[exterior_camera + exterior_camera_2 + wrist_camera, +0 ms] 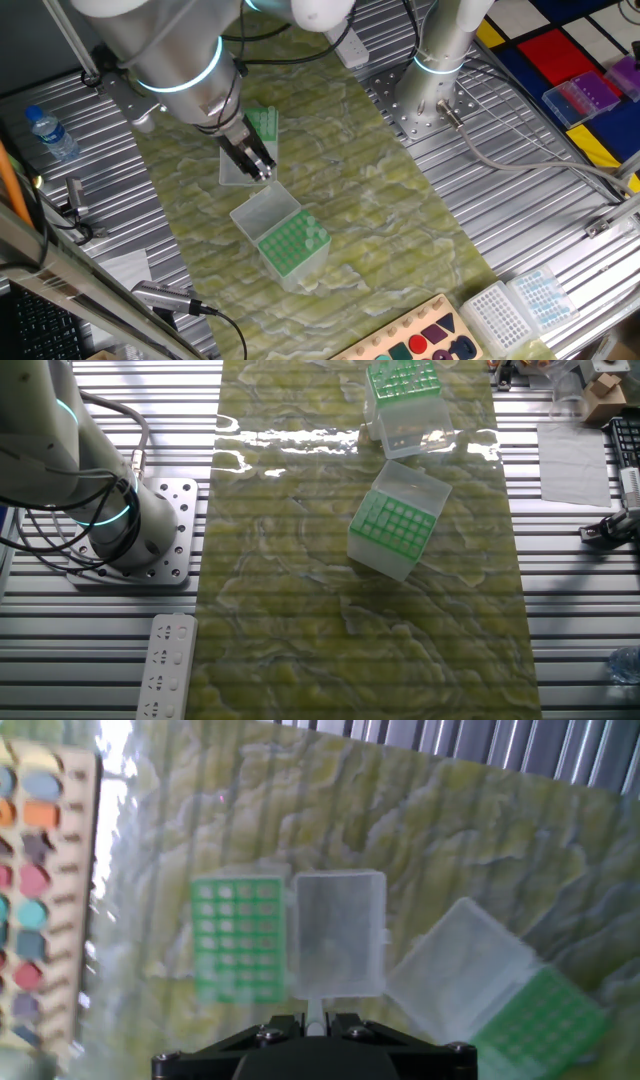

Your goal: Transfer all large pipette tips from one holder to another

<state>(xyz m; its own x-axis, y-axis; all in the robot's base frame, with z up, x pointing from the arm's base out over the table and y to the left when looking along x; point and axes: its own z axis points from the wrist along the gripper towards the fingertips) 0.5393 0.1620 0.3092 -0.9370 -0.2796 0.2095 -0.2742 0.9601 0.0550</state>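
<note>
Hand view, gripper (316, 1020) pinching upright pipette tip (315, 1013)

A robotics lab bench: ribbed aluminium table (520, 190) with a green marbled mat (300, 610) down its middle, robot bases bolted to a drilled plate (180, 530), pipette tip boxes (395, 525) on the mat, cables and a power strip (165, 665) at the bench edge.
</note>
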